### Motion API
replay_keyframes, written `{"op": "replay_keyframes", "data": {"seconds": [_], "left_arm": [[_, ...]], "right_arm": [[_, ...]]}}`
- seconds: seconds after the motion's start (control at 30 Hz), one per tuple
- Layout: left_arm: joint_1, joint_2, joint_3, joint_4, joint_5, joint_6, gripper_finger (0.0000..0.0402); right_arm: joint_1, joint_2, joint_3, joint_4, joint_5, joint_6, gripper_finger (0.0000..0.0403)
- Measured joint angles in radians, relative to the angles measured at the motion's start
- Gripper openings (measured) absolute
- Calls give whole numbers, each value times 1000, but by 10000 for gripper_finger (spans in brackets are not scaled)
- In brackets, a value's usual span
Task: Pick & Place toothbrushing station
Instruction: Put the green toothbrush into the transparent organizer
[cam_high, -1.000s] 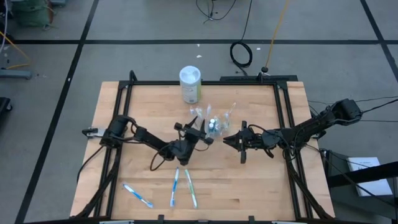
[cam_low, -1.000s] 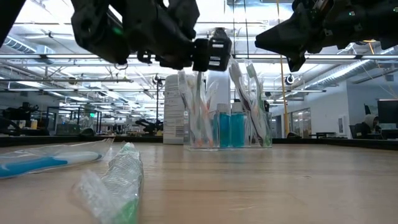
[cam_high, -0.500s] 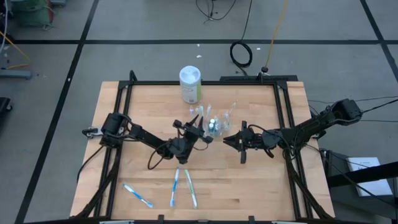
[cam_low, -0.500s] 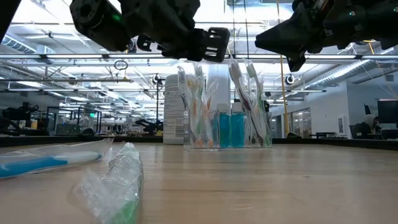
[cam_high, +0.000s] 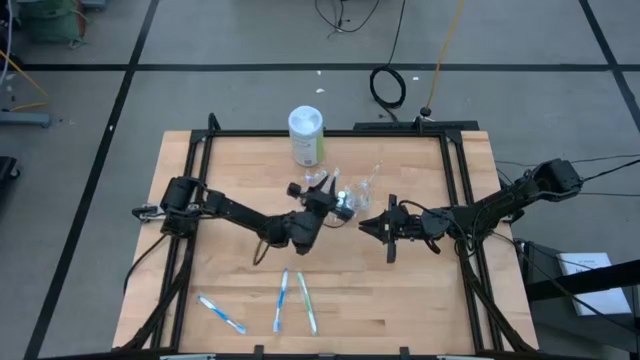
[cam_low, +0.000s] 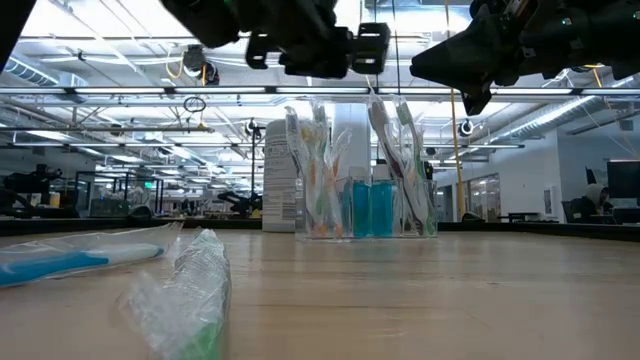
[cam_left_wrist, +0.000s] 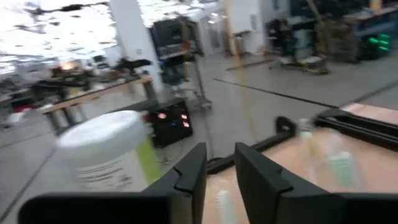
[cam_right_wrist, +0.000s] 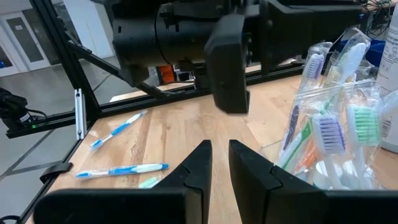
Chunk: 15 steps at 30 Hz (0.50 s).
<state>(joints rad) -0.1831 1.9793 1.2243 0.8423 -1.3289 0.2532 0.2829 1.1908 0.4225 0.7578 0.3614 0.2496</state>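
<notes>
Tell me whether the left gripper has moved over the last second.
Yes. In the high view the left gripper has moved up the picture toward the white-lidded canister, now over the clear cup.

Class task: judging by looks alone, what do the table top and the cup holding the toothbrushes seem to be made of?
Table top: probably wood with a matte finish, showing pale plank grain.
Cup: likely clear glossy plastic; the toothbrushes show through its wall.
</notes>
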Motion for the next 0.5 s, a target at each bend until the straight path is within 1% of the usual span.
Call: {"op": "replay_keyframes", "data": {"seconds": [0.07, 0.17, 0.2, 0.27, 0.37, 0.43, 0.5], "left_arm": [[9, -4, 34, -115, 61, -86, 104], [23, -54, 94, -345, 230, -249, 128], [30, -82, 112, -435, 271, -299, 134], [42, -139, 154, -611, 303, -363, 142], [62, -235, 183, -838, 293, -421, 145], [78, -300, 182, -948, 357, -496, 145], [97, -348, 169, -1042, 456, -595, 145]], "right_arm": [[0, 0, 0, 0, 0, 0, 45], [0, 0, 0, 0, 0, 0, 45], [0, 0, 0, 0, 0, 0, 45], [0, 0, 0, -3, 0, 4, 45], [0, 0, 0, -13, -1, 33, 45], [0, 0, 0, -26, -1, 44, 45], [0, 0, 0, -36, -1, 45, 45]]}}
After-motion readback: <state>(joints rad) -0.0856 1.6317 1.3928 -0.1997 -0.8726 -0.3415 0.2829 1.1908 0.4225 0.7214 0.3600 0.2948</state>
